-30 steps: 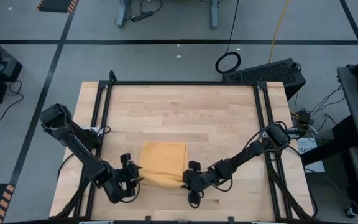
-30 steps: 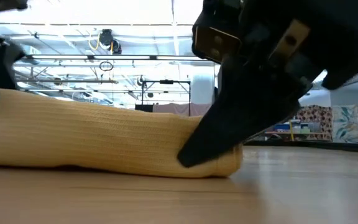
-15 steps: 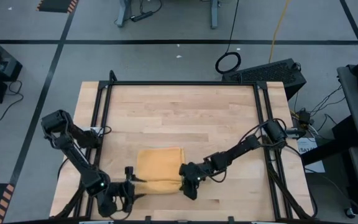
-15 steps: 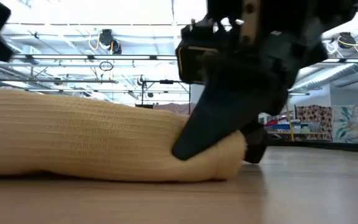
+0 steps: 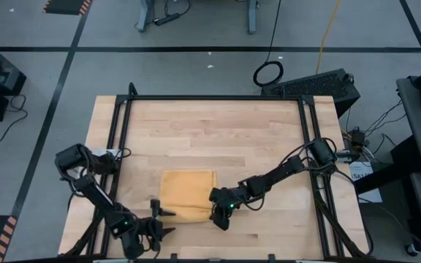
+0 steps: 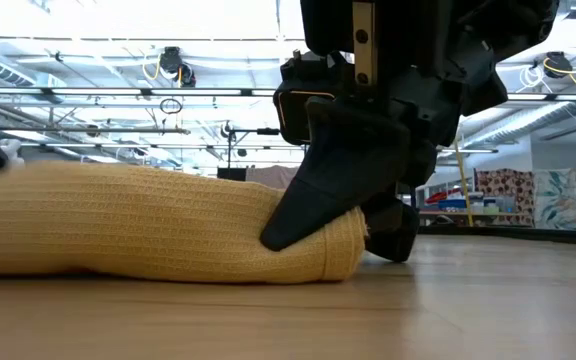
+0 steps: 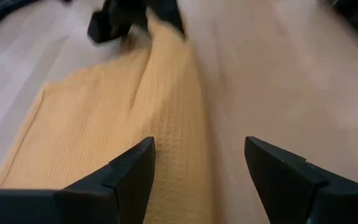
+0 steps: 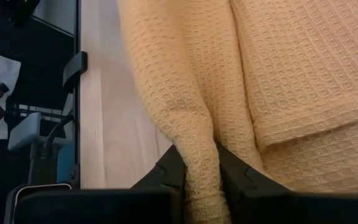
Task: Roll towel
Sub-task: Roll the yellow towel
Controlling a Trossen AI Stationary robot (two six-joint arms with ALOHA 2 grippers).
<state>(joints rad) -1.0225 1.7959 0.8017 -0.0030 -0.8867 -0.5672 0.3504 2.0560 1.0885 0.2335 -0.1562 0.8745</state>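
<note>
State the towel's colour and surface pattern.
Mustard yellow towel, one plain colour with a fine waffle-weave texture; the right wrist view shows it best.

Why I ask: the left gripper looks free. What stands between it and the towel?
Nothing visible. The left gripper is open above the towel's left end, with only air between. The right gripper is shut on the rolled edge.

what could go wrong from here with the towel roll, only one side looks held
1. The right pincer pinches only a thin fold at one end of the mustard-yellow waffle-weave cloth towel; that fold may slip free.
2. The left pincer is open and off the cloth, so rolling now would probably skew the roll.
3. The rolled edge lies close to the near edge of the wooden tabletop; a tug that way might drag it off.
</note>
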